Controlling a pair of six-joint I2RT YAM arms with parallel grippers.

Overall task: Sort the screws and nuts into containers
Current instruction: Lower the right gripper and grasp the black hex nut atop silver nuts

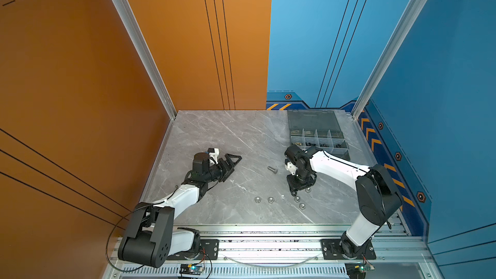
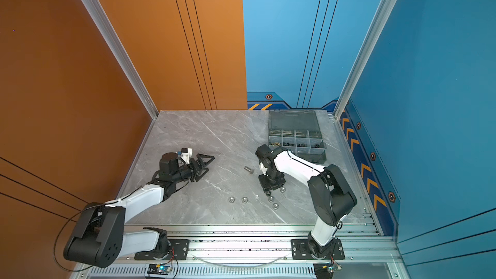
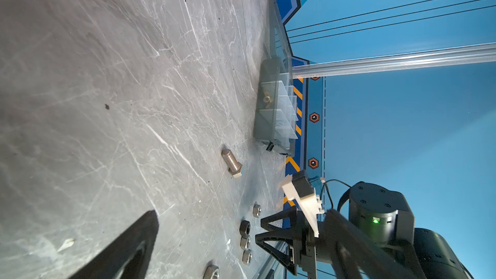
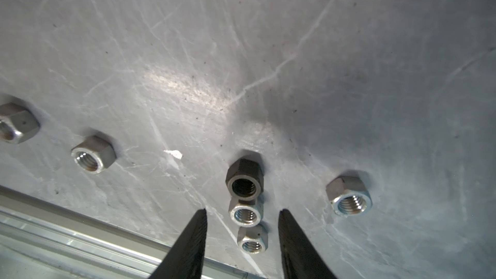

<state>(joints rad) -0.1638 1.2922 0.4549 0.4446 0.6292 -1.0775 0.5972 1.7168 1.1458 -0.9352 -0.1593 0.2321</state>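
Standing in the way: the right arm (image 1: 335, 166) crosses the near left corner of the organiser box (image 1: 339, 152) in both top views and hides the compartments there.
Around: the box sits at the far right of the bench (image 1: 214, 135), its lid (image 1: 312, 119) folded open flat behind it. An aluminium rail (image 4: 80, 233) runs along the front edge, near the nuts. A white speck (image 4: 173, 153) lies on the marble.
Screws counted: one silver bolt (image 1: 272, 169), on its side on the bench.
Nuts counted: six on the bench, all flat with the hole up. Five are silver nuts (image 1: 270, 199) and one is a black nut (image 4: 244, 181).
Box: one, four compartments across. It holds brass-coloured bits at the far left and dark bits in the middle row, too small to sort.
Right gripper (image 4: 242, 212): points down with jaws apart, holding nothing. Its tips stand on either side of a silver nut that touches the black nut, with a third nut in line just beside. Contact with the bench cannot be told.
Other nuts: one just to the side, two well apart towards the left arm.
Left gripper (image 1: 234, 166): well above the bench, jaws apart, empty, well apart from every nut.
Bolt: between the two grippers, nearer the right.
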